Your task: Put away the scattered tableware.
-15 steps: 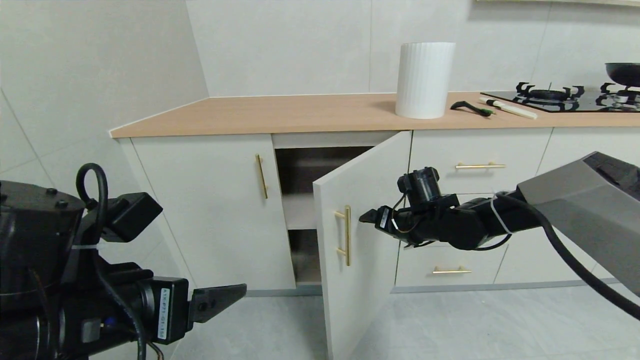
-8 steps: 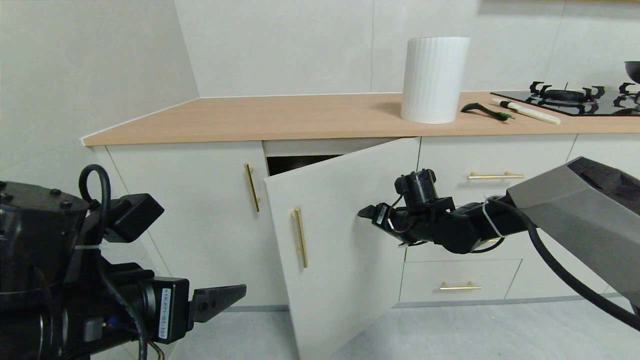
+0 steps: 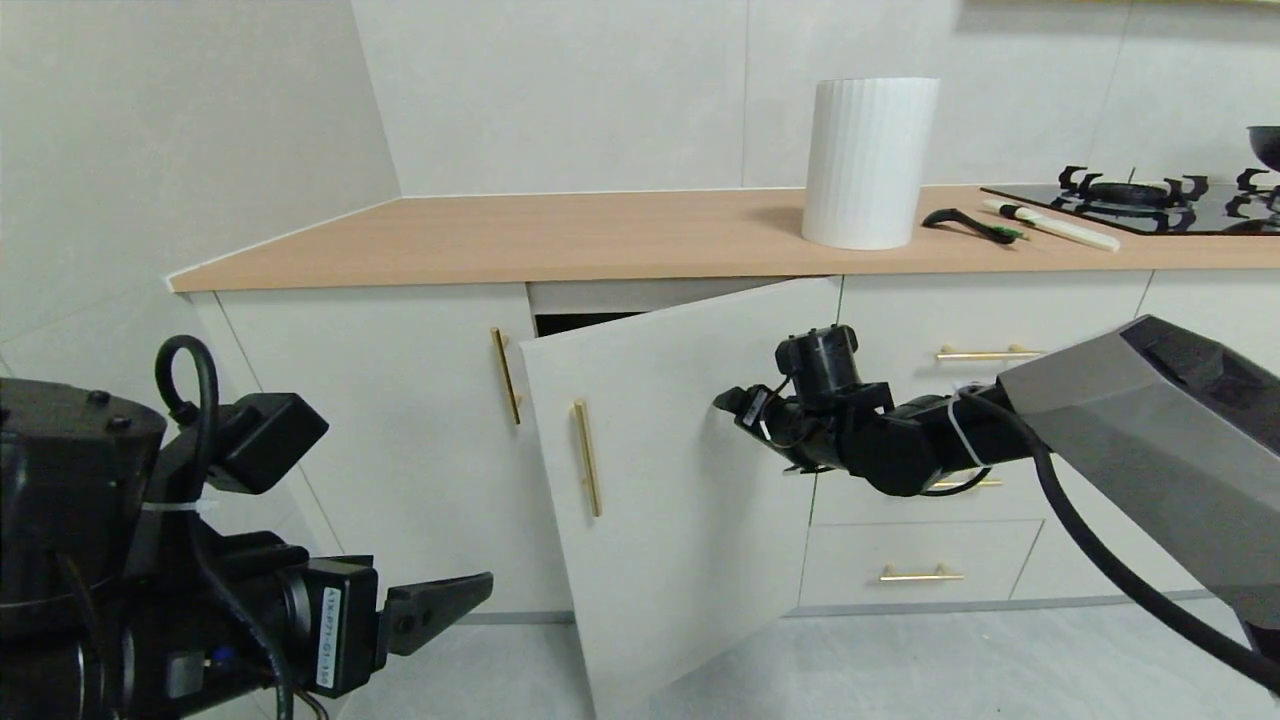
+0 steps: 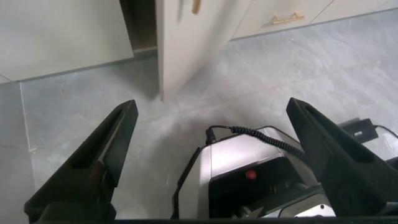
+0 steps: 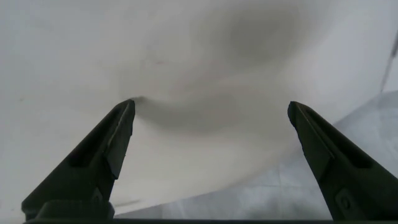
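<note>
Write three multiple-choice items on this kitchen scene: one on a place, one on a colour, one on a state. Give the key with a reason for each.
1. Where does the white ribbed container stand?
A. On the counter, to the left of the hob
B. On the floor
C. Inside the cupboard

2. What colour are the handles on the cabinet fronts?
A. Black
B. Gold
C. Red

3. In what state is the cabinet door at the right gripper?
A. Fully shut
B. Partly open
C. Taken off its hinges

Key:
1 A: it stands on the wooden top, with the hob further right.
2 B: each bar shows gold against the white fronts.
3 B: the door swings out from the frame, leaving a dark gap along its top.
</note>
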Available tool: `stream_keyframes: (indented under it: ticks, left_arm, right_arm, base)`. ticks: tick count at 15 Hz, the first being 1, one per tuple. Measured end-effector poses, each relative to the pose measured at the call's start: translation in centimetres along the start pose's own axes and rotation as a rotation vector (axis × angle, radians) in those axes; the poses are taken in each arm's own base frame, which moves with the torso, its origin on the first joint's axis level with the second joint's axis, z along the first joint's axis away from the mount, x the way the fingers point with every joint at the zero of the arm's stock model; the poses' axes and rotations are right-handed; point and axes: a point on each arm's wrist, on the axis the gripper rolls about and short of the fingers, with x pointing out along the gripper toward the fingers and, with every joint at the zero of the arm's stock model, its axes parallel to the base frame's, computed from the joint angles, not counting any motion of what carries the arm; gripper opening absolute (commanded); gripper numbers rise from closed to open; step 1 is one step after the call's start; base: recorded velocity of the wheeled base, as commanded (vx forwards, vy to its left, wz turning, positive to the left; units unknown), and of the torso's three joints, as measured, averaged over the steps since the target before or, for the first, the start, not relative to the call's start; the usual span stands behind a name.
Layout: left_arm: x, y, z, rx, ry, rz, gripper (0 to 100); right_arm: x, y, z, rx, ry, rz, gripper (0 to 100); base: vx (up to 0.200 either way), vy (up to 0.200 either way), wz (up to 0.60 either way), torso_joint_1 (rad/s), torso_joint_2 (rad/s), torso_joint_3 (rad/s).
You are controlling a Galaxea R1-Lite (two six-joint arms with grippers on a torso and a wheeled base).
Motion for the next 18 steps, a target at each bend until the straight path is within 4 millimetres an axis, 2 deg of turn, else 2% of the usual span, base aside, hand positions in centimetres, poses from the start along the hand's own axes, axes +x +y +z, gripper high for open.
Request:
stream_keyframes:
  ticks: [10, 14, 18]
  left_arm:
    - [0.3, 0.2, 0.1, -0.012, -0.007, 0.008, 100]
    - [0.5, 0.2, 0.2, -0.015, -0.013, 0.008, 100]
    - [0.6, 0.3, 0.3, -0.02, -0.024, 0.011, 100]
  right_arm:
    - [4.4, -0.4, 1.8, 0.024, -0.171, -0.043, 100]
    - [6.2, -1.6, 2.7, 0.041, -0.246, -0.093, 100]
    - [7.1, -2.8, 3.0, 0.048, -0.265, -0.119, 100]
  base:
    - [0.0, 0.0, 0.0, 0.0, 0.0, 0.0]
    - [0.0, 0.0, 0.0, 0.0, 0.0, 0.0]
    - [0.0, 0.0, 0.0, 0.0, 0.0, 0.0]
